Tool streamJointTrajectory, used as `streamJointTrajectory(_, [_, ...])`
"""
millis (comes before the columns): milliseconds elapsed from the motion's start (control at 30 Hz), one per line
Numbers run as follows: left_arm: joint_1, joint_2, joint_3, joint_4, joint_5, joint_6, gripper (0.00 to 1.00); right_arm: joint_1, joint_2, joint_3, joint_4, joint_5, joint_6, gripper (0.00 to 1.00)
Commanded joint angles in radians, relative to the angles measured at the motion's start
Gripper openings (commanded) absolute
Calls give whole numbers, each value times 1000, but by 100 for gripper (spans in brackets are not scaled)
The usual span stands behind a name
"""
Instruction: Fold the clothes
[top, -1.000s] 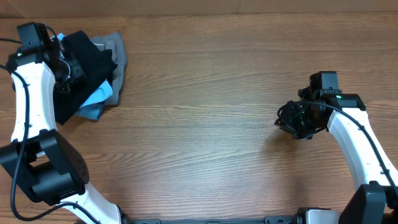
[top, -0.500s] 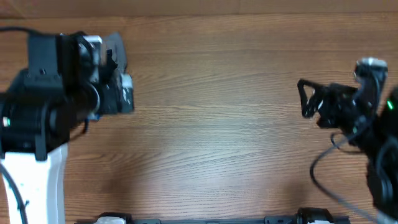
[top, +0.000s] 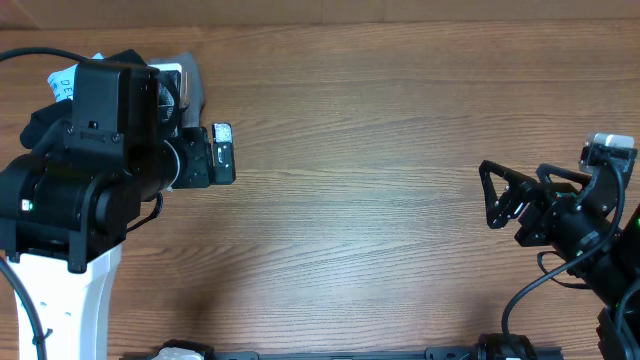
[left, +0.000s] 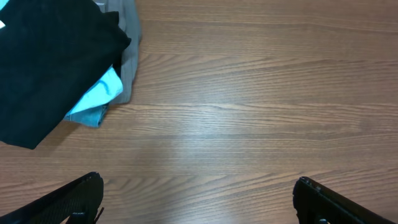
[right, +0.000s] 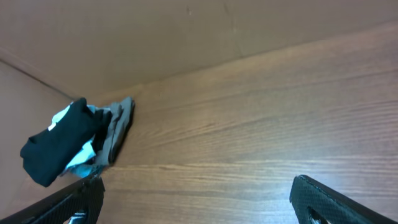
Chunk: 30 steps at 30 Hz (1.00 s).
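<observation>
- Although the overhead camera took in the whole table (top: 360, 120), the left arm (top: 90, 170) covered the far-left corner, so a grey garment (top: 192, 85) and the black clothes could only partly be picked out there.
- That view showed the right gripper (top: 497, 195), over bare wood near the right side, jaws spread wide.
- From the left wrist, the clothes (left: 50, 62) appeared plainly: they lay on top of a pile at the upper left, over a light blue shirt (left: 93, 102) and the grey garment, with the long axis running from upper right down to lower left.
- The left gripper (left: 199, 182) hung wide apart over bare wood beside the pile, holding nothing.
- From the right wrist, the pile sat far off by the back wall (right: 155, 37), and the clothes again slanted towards the lower left.
</observation>
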Motion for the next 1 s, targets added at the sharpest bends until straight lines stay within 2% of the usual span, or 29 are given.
streamJointTrajectory(0, [-5, 12, 2, 4, -3, -24, 100, -2, -3, 7, -20, -11, 2, 100])
streamJointTrajectory(200, [-5, 12, 2, 4, -3, -24, 100, -2, -6, 27, -29, 17, -8, 100])
streamJointTrajectory(333, [-5, 12, 2, 4, -3, -24, 100, -2, -6, 81, -15, 37, -136, 100])
streamJointTrajectory(467, [-5, 12, 2, 4, -3, -24, 100, -2, -35, 56, 96, 62, -278, 100])
streamJointTrajectory(667, [-5, 12, 2, 4, -3, -24, 100, -2, -228, -213, 324, 61, -316, 100])
streamJointTrajectory(967, [-5, 12, 2, 4, -3, -24, 100, -2, -566, -700, 433, 61, -315, 100])
